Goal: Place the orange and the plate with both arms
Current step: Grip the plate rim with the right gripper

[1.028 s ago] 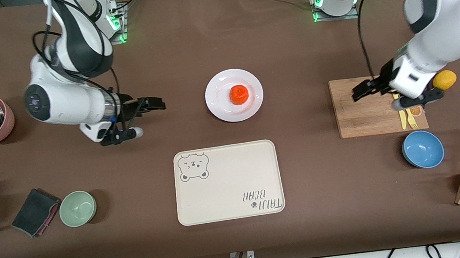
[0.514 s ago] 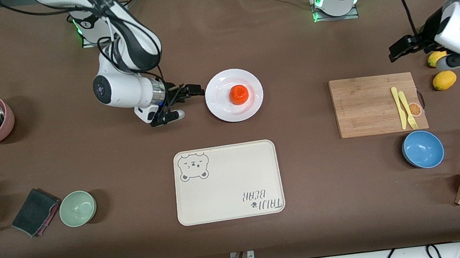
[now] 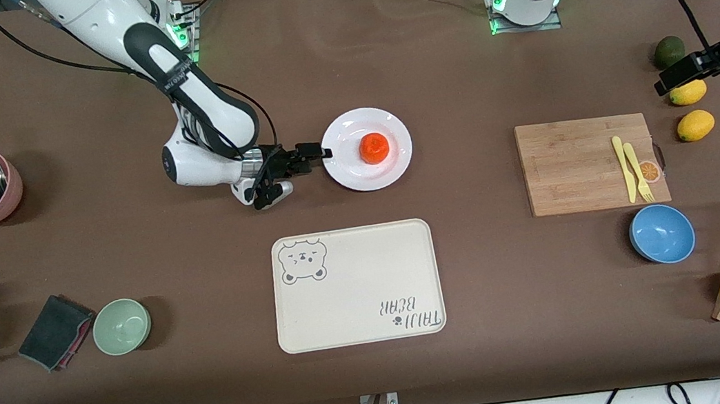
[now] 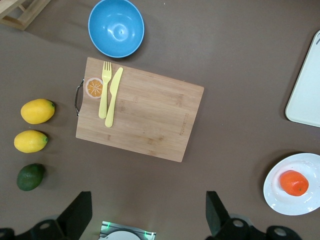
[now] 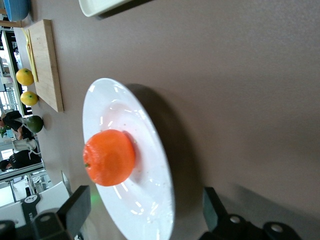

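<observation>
The orange (image 3: 374, 147) lies in the middle of the white plate (image 3: 349, 169) at the table's centre. My right gripper (image 3: 319, 155) is low at the plate's rim on the right arm's side. It is open, and in the right wrist view the rim of the plate (image 5: 150, 150) runs between the fingers of the right gripper (image 5: 147, 210), with the orange (image 5: 109, 157) just past them. My left gripper (image 3: 674, 77) hangs open and holds nothing, over the lemons at the left arm's end. The left gripper (image 4: 147, 217) looks down from high up, with the plate (image 4: 280, 195) and orange (image 4: 293, 182) far off.
A cream bear-printed tray (image 3: 357, 286) lies nearer the front camera than the plate. A wooden cutting board (image 3: 571, 164) carries a yellow fork and knife, with a blue bowl (image 3: 661, 233) nearer the camera. Two lemons (image 3: 695, 125) and an avocado (image 3: 668, 51) sit beside the board.
My right gripper has travelled toward the plate and come to its rim. My left arm has swung off the cutting board out to the lemons. The plate and orange have not moved.
</observation>
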`<state>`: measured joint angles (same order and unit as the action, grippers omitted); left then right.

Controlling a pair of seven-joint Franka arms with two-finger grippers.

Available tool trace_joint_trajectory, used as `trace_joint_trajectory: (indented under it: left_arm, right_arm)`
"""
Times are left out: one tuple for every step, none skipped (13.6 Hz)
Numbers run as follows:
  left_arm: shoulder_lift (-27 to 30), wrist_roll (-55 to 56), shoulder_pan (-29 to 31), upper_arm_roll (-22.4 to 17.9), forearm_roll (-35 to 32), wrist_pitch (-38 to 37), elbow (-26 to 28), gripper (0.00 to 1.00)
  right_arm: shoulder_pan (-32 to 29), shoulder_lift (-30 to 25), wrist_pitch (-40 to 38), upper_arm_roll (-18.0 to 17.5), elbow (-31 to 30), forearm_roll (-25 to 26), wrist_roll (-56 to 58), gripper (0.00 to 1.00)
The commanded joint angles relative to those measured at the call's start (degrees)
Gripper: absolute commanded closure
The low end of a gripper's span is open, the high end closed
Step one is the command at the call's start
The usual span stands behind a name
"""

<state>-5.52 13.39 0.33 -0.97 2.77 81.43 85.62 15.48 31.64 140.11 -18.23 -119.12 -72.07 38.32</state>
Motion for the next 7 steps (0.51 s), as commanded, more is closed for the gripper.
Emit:
trace_joint_trajectory:
  left_arm:
    - [-0.73, 0.93, -1.65, -1.4, -0.83, -1.89, -1.17, 0.0]
    - [0.49, 1.11, -1.03, -1.4, -0.4, -1.54, -0.29, 0.0]
    - [1.11, 1.11, -0.94, -1.4, -0.31, -1.53, 0.24, 0.0]
    - [1.38, 1.28, -1.03, -1.31, -0.3, -2.06, -0.28, 0.0]
    - [1.3, 1.9, -1.12, -1.14, -0.3, -2.15, -0.98, 0.0]
    - [0.86, 1.55, -1.12, -1.14, -0.3, -1.97, -1.51, 0.0]
    - [0.42, 1.81, -1.46, -1.14, -0.3, -2.06, -1.43, 0.0]
  right_arm:
    - [2.01, 2.11, 3.85, -0.66, 0.65, -3.77, 3.77, 0.12]
    - [2.71, 2.2, 3.86, -0.66, 0.65, -5.87, 4.82, 0.23]
    - [2.98, 2.81, 3.86, -0.66, 0.65, -7.46, 7.18, 0.35]
    - [2.89, 3.69, 3.86, -0.66, 0.73, -8.43, 9.47, 0.43]
    - [2.8, 3.87, 3.69, -0.66, 0.74, -9.49, 10.1, 0.53]
    - [2.89, 3.87, 3.6, -0.66, 0.74, -9.67, 10.11, 0.63]
    - [2.98, 3.87, 3.68, -0.66, 0.82, -9.67, 10.11, 0.73]
